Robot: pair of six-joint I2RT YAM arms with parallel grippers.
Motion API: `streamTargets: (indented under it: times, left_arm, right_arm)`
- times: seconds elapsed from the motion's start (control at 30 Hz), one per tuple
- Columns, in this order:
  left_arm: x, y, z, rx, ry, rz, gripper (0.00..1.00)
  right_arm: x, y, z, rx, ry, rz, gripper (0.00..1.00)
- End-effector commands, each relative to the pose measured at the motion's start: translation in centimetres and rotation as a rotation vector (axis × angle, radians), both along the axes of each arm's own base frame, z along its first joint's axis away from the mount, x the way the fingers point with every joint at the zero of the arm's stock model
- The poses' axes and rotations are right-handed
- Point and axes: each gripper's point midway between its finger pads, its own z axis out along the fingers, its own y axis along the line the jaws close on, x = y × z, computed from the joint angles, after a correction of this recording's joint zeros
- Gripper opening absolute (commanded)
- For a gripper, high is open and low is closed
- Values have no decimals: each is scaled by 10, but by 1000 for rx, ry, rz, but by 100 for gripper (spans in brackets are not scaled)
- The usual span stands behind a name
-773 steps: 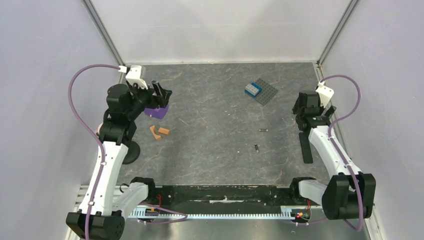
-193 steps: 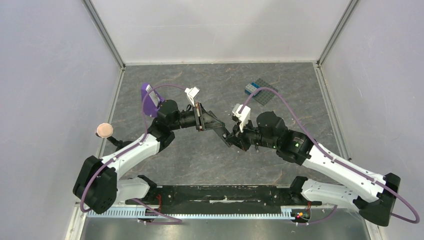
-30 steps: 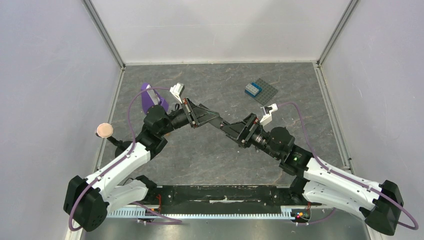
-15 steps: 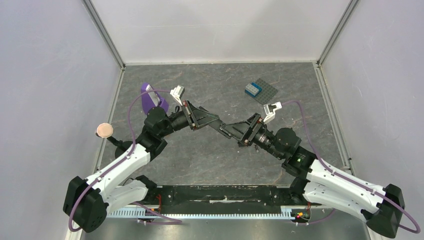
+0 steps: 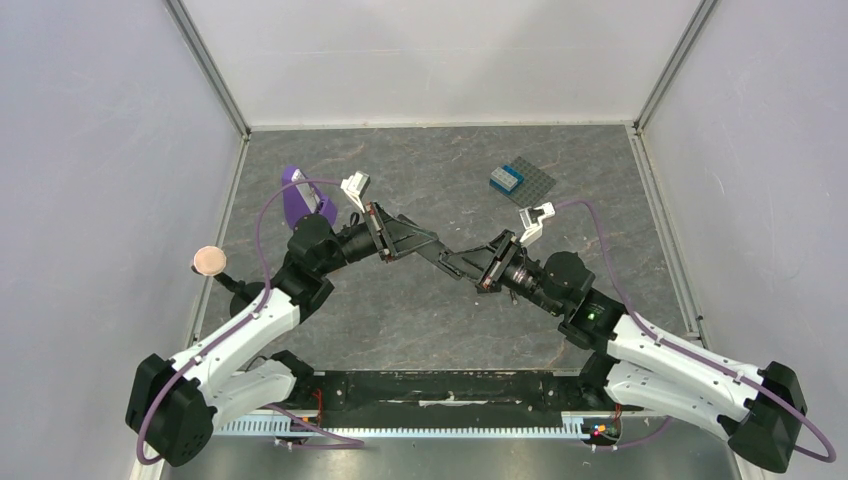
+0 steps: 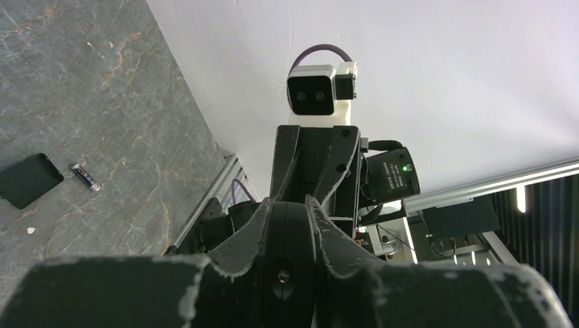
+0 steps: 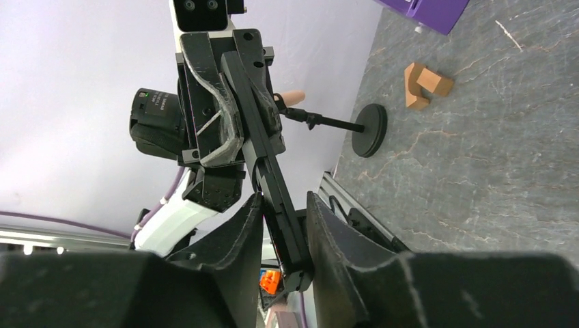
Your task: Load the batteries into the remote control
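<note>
My left hand (image 6: pixel 288 213) is clamping the slim, matte black remote control (image 7: pixel 267 162). My right hand (image 7: pixel 283 208) is straddling its other end; I cannot tell whether it is gripping.

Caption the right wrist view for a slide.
Right gripper straddles one end of the remote while left gripper holds the other, wooden pieces on the table behind.

One remote control (image 7: pixel 273 181) is showing, and one battery (image 6: pixel 87 177) is lying in view, along with one flat black piece (image 6: pixel 27 180). Two wooden pieces (image 7: pixel 425 84) are sitting out, and one purple block (image 5: pixel 300 193), one studded baseplate (image 5: pixel 535 185) carrying one blue brick (image 5: pixel 506 178), and one round-based stand (image 7: pixel 369 130) are standing there.
</note>
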Motion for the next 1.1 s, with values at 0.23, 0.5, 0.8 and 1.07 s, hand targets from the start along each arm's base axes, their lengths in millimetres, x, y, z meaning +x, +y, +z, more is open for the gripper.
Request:
streamTargets:
  times: [0.23,0.5,0.8,1.07]
  left_arm:
    - [-5,2,5,6,-95,-11,2]
    - [-2,14,-33,214,-198,43,2]
    - [-42,16,-38,253,-487,-155,2]
    - [-61,19,-35,255,-605,-240,2]
  right_arm:
    - [-1,-6,17,35,-43,5,74]
    - [18,-63,-20,-226,-41,-218,88]
    - [32,-156,-101,-926,33,-433,81]
    - [38,-160,-172,-1235,118,-201,64]
